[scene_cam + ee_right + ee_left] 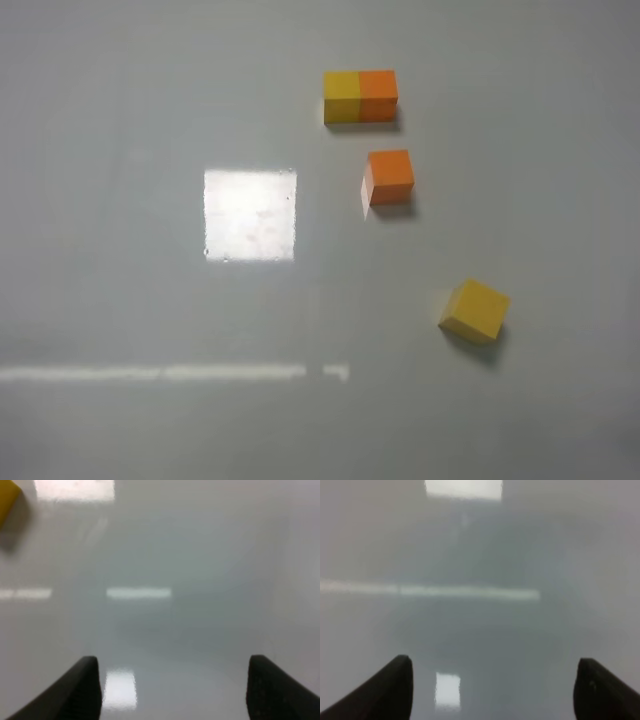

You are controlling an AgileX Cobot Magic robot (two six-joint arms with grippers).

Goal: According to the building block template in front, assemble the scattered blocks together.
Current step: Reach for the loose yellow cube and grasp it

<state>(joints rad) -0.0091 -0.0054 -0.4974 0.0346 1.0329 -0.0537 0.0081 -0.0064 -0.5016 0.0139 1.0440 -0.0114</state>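
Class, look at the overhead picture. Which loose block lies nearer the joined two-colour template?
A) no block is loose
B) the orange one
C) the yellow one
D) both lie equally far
B: in the exterior high view the loose orange block sits just below the template, while the loose yellow block lies clearly farther off, toward the lower right.

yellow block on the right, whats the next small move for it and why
Probably move the right gripper over the loose yellow block and turn to match its skew. Its jaws stand open and empty, the block shows only at the edge of the right wrist view, and it lies apart from the loose orange block, whereas the template pair has yellow touching orange.
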